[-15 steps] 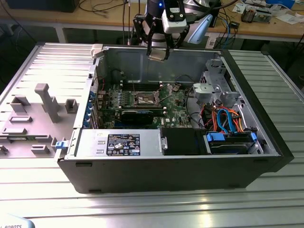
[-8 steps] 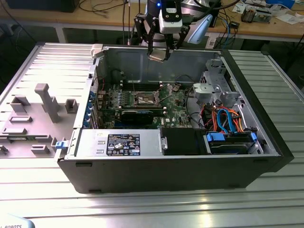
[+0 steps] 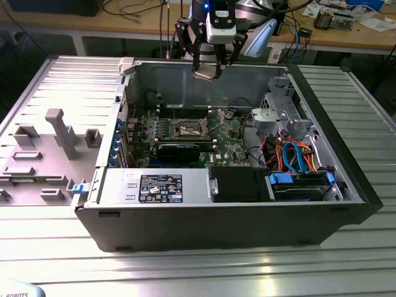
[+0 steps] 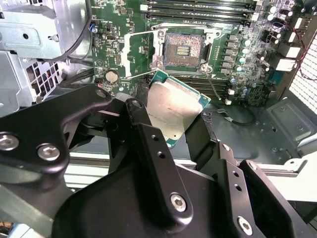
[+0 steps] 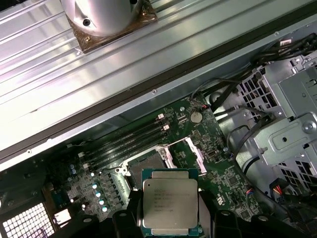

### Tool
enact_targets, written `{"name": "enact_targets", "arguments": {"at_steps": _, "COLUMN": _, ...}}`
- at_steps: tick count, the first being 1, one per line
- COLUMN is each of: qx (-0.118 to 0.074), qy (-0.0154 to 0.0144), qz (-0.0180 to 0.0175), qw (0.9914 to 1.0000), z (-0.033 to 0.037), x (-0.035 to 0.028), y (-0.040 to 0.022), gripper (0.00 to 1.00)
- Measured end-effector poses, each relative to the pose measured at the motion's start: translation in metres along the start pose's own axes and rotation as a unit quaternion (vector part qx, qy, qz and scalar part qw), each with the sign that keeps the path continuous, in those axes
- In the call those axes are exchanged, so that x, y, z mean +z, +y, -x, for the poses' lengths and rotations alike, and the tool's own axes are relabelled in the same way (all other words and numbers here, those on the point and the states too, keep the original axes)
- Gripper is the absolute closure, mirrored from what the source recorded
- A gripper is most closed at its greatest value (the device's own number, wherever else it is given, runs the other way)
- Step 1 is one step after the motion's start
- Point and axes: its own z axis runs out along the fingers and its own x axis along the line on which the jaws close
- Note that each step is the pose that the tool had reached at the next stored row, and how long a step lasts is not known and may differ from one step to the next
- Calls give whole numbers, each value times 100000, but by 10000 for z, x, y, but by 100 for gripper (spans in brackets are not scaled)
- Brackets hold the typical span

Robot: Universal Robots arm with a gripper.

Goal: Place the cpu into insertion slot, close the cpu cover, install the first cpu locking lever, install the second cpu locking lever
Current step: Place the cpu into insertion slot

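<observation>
Exterior view, starting from its left: a pale grey moulded fixture plate [image 3: 55, 142] lies beside the open black computer case [image 3: 216, 229], well apart from the work. Inside the case, on the green motherboard [image 3: 229, 133], the insertion slot [image 3: 189, 129], a small square socket with a dark centre and silvery rim, stands bare. Above it, near the case's rear wall, hangs the black gripper [image 3: 206, 68]. Its fingers [image 4: 141, 119] pinch the cpu [image 3: 206, 74], a flat square chip with a silvery-grey metal top, by two opposite edges, and the chip is in the air, clear of the board. In the second wrist view the cpu cover [image 4: 127, 54], a thin silvery frame plate, stands swung up beside the socket. On the exterior view's right sits a silvery perforated drive cage [image 3: 278, 117]. I judge that none of the four steps is finished: the chip is unseated and the cover open.
</observation>
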Motion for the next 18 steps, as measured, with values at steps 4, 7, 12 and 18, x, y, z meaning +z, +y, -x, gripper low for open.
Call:
{"name": "enact_targets", "arguments": {"at_steps": 4, "qx": 10, "qy": -1, "qz": -1, "qw": 100000, "z": 0, "x": 0, "y": 0, "gripper": 46}}
{"name": "enact_targets", "arguments": {"at_steps": 7, "qx": 22, "qy": -2, "qz": 0, "qw": 100000, "z": 0, "x": 0, "y": 0, "gripper": 46}}
{"name": "enact_targets", "arguments": {"at_steps": 12, "qx": 1487, "qy": -132, "qz": 26, "qw": 99989, "z": 0, "x": 0, "y": 0, "gripper": 46}}
{"name": "enact_targets", "arguments": {"at_steps": 18, "qx": 5952, "qy": -527, "qz": 112, "qw": 99821, "z": 0, "x": 3, "y": 0, "gripper": 46}}
